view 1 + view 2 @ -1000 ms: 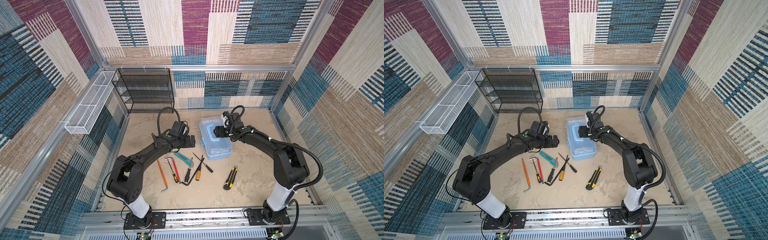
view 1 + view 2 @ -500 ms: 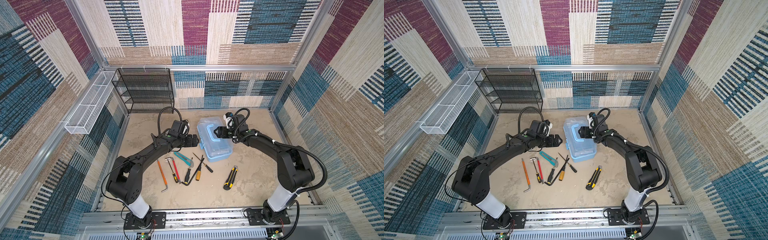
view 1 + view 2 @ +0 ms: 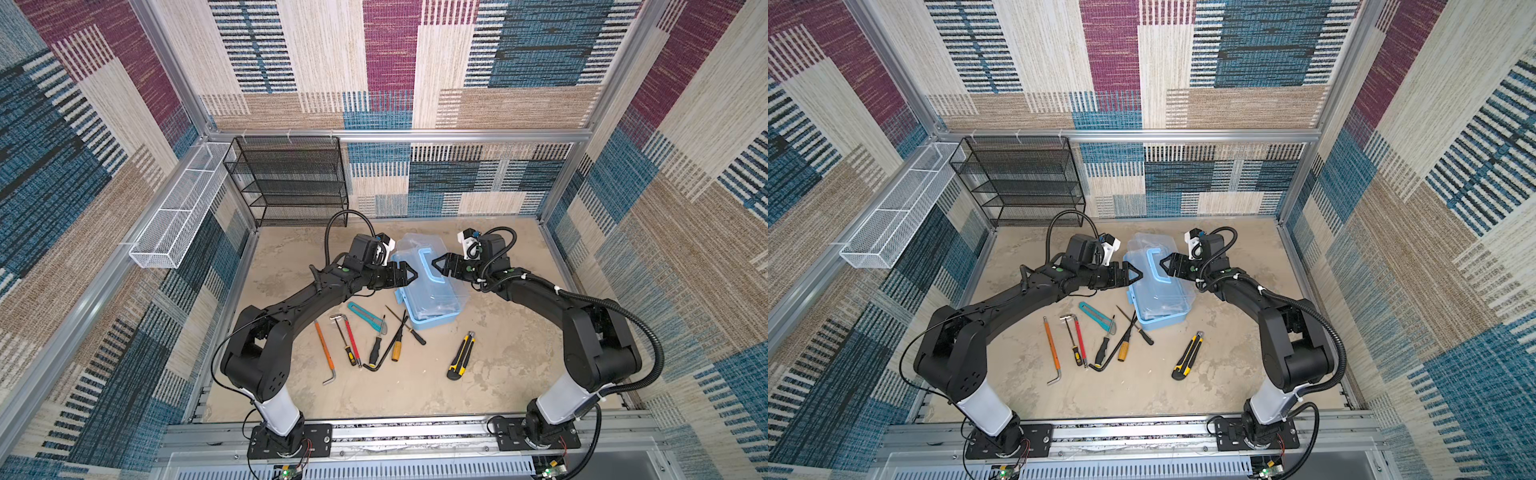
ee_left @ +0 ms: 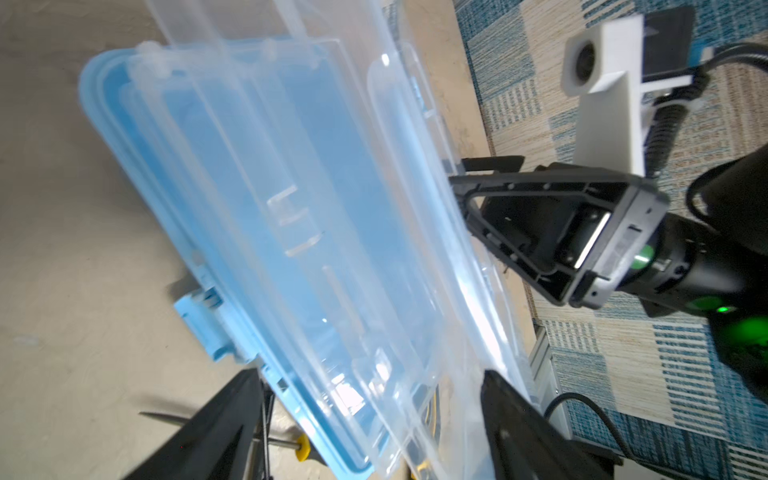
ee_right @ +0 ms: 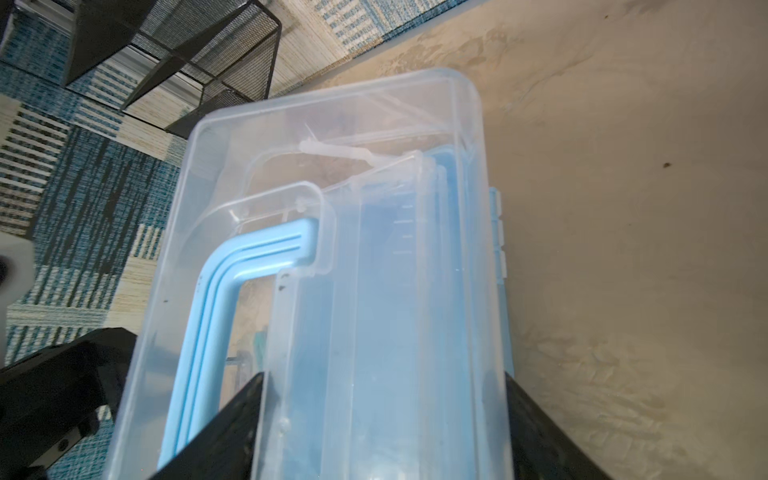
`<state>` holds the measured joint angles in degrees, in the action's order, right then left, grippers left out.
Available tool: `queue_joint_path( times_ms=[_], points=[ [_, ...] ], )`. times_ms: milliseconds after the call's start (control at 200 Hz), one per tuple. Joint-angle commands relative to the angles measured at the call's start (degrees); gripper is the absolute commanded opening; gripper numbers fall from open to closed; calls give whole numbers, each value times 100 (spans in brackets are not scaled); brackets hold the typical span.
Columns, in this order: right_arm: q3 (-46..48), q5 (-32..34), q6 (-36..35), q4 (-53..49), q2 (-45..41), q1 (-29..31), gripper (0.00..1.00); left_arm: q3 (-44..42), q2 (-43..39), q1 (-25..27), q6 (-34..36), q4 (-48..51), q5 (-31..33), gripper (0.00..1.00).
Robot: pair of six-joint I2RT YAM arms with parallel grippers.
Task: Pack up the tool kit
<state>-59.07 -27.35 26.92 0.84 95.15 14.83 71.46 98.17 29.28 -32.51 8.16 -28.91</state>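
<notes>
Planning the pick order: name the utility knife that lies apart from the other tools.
The yellow-and-black knife, lying alone on the right arm's side; the teal knife lies beside a black-handled screwdriver.

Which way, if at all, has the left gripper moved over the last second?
Yes. Against the teal utility knife, which lies unmoved, the left gripper has shifted rightward in a top view, up to the tool box's left edge.

Beige table holds blue box, screwdrivers, hex keys, utility knives, rack
</notes>
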Motion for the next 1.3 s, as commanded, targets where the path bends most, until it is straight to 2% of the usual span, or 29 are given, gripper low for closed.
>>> queue_joint_path(
  times_ms=[0, 75, 135, 486, 636, 786, 962, 1127, 1292],
  points=[
    [100, -469, 428, 617, -23, -21, 66, 71, 88, 28, -287, -474, -377, 84],
    [154, -546, 545, 789, -28, -39, 66, 88, 153, 59, -358, -577, -379, 80],
    [191, -597, 625, 910, -23, -43, 66, 105, 201, 69, -432, -667, -619, 78],
    [446, -857, 1043, 1562, -32, -114, 67, 189, 510, 92, -942, -1275, -972, 74],
    [595, -970, 1187, 1805, -58, -175, 68, 129, 662, 95, -1361, -1861, -1126, 72],
    [668, -1052, 1263, 1930, -84, -239, 70, 232, 899, 104, -1663, -2249, -1333, 65],
    [737, -1096, 1296, 1989, -129, -315, 72, 135, 1032, 104, -2110, -2947, -1412, 64],
    [767, -1138, 1341, 2052, -155, -341, 75, 135, 1281, 106, -2676, -3729, -1590, 55],
    [765, -1123, 1327, 2025, -177, -349, 78, 166, 1400, 111, -2925, -4112, -1609, 53]
  ],
)
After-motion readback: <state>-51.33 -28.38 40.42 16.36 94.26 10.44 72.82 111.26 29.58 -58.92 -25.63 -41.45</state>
